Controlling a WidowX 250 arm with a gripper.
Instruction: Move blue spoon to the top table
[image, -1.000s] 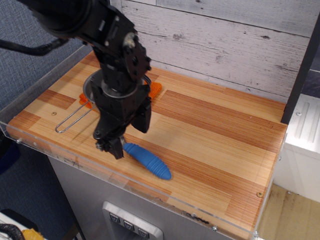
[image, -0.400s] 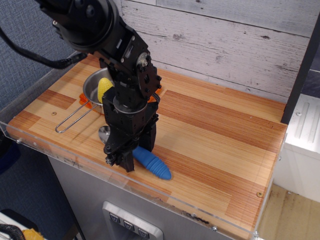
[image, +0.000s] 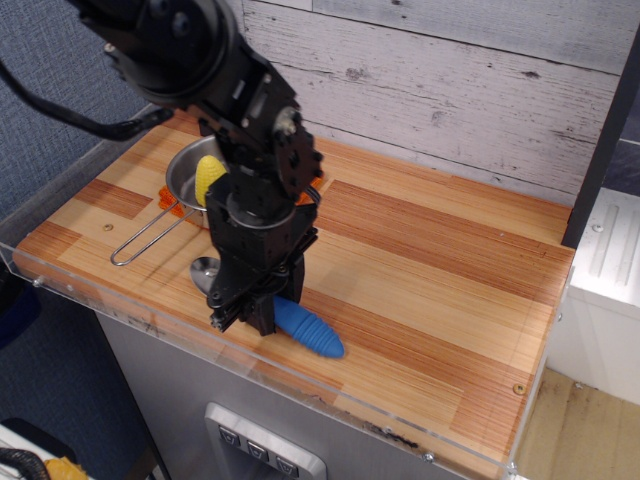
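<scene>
The blue spoon lies near the front edge of the wooden table (image: 440, 250). Its ribbed blue handle (image: 310, 332) points right and its silver bowl (image: 204, 270) points left. My gripper (image: 248, 318) is down at table level over the inner end of the handle, by the neck. Its dark fingers (image: 228, 316) stand on either side of the handle and are closed on it. The neck of the spoon is hidden behind the fingers.
A steel pan (image: 185, 183) with a wire handle (image: 145, 240) sits at the back left on an orange cloth (image: 312, 178), with a yellow item (image: 210, 177) in it. A clear acrylic rim (image: 120, 300) edges the table. A plank wall stands behind.
My gripper has moved right and down from beside the pan to the spoon's handle. The yellow item and more of the pan have come into view. The spoon has barely shifted.
</scene>
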